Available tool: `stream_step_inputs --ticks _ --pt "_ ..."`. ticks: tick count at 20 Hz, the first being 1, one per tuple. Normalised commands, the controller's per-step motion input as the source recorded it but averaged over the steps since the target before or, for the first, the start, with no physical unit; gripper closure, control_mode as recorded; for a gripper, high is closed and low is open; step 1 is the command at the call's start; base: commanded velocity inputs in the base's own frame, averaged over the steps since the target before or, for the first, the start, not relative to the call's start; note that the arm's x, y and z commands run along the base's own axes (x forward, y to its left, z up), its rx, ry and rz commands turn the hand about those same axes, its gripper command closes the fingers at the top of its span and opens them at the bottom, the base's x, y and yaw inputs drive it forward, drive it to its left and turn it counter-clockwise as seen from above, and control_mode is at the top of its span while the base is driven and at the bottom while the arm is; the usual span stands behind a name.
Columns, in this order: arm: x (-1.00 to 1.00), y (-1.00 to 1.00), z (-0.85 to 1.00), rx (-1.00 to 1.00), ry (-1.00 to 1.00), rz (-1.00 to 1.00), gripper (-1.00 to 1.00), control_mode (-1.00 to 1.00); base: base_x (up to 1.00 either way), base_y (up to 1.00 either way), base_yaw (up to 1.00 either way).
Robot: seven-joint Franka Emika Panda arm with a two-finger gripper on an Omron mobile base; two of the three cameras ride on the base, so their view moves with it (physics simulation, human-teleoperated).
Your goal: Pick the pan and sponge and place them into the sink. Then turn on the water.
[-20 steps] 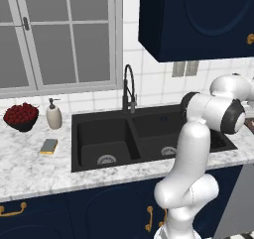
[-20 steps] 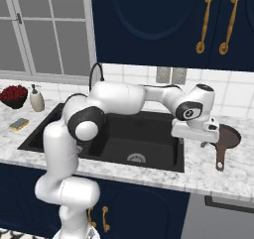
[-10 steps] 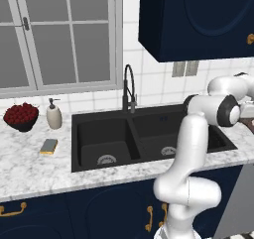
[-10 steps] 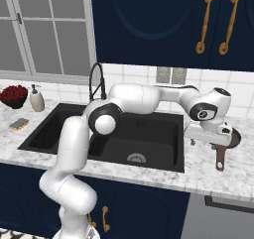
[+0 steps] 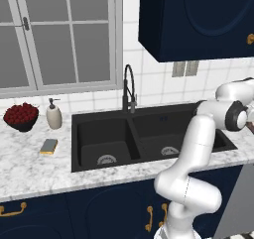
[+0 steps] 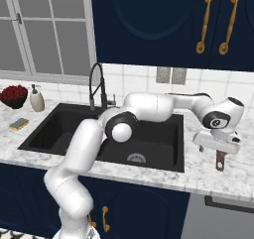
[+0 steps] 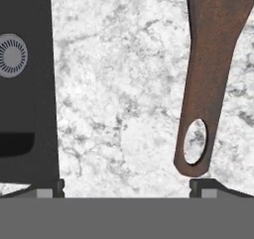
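Your claw (image 7: 127,186) hangs over the marble worktop (image 7: 119,94) to the right of the sink (image 6: 101,134), with its two dark finger tips spread wide and nothing between them. In the hand view the pan (image 7: 211,69) shows as its long brown handle, lying flat on the stone, with the hanging hole at the near end; that end sits just above the right-hand finger tip, so the handle is off to one side of the gap rather than centred in it (whether the tip touches it, you cannot tell). At the left edge of the same view you see the black sink wall and a round silver drain (image 7: 11,55).

From the right base view, the white arm reaches across the basins, and the hand sits low over the worktop past the sink's right rim, with the brown handle tip poking out below it (image 6: 220,161).

The sponge (image 5: 48,146), blue-grey over yellow, lies flat on the worktop to the left of the sink, well apart from the arm. Behind it stand a white soap dispenser (image 5: 53,115) and a black bowl of red fruit (image 5: 21,116). The black coil-necked faucet (image 5: 129,89) rises behind the divider between the two basins.
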Motion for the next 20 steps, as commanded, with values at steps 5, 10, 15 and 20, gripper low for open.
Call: stream_step_inputs --ticks 5,10,15,20 --pt "0.01 -0.34 -0.2 0.0 0.0 0.0 -1.0 -1.0 0.0 0.0 0.0" --pt "0.04 -0.21 -0.38 0.0 0.01 0.0 -1.0 -1.0 0.0 0.0 0.0" --pt "0.07 -0.13 -0.17 0.0 0.01 0.0 -1.0 -1.0 0.0 0.0 0.0" --pt "0.05 0.0 -0.1 0.0 0.03 0.0 -1.0 -1.0 0.0 0.0 0.0"
